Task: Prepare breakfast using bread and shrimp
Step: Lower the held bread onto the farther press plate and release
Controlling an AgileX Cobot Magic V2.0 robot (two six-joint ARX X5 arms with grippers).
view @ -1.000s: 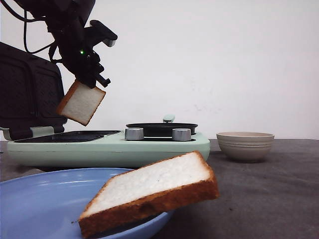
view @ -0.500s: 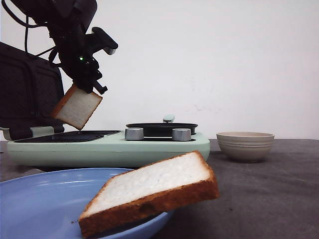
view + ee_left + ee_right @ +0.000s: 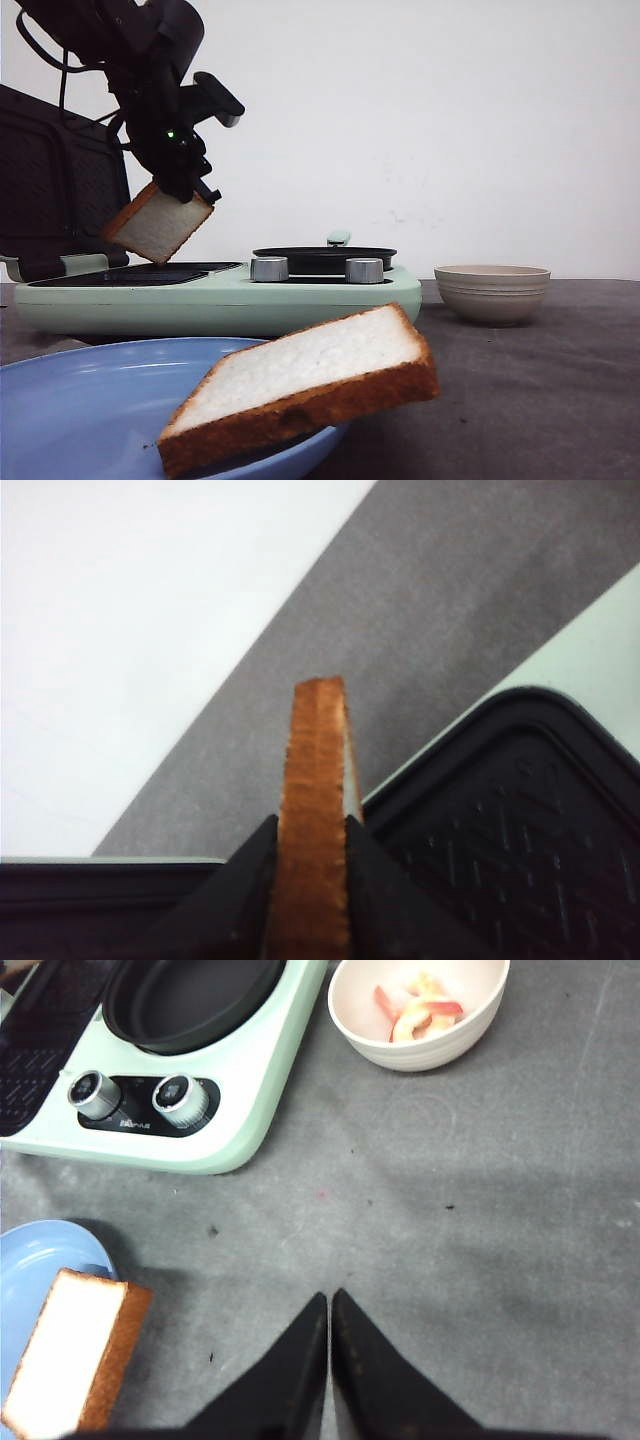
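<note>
Gray tabletop [image 3: 480, 1220] spreads under both arms. On it, directly below the left gripper [image 3: 180, 190], sits the mint-green cooker [image 3: 215, 295]: its ribbed black griddle plate [image 3: 500, 840] lies just under the held slice, its black lid [image 3: 60, 190] stands open behind the arm, and its round black pan [image 3: 190, 995] w/ two silver knobs [image 3: 135, 1098] sits to the gripper's right. Blue plate [image 3: 90, 400] is at the front, well below and nearer the camera than the left gripper; in the right wrist view it shows off to one side of the right gripper [image 3: 329, 1305], close by. Beige bowl [image 3: 420, 1015] stands on the table ahead of the right gripper, well apart from it, just beside the cooker's pan end. Left gripper is clamped on one bread slice [image 3: 158, 222], fingers [image 3: 245, 870] pressing both faces w/ crust edge up between them; slice hangs tilted, apart from the griddle surface. Second bread slice [image 3: 300, 390] rests on the plate's rim, tilted, one corner overhanging the table. Right gripper is pinched closed w/ tips touching, nothing between them, hovering over bare table. Shrimp [image 3: 420, 1015], a few orange-pink pieces, lies inside the bowl.
</note>
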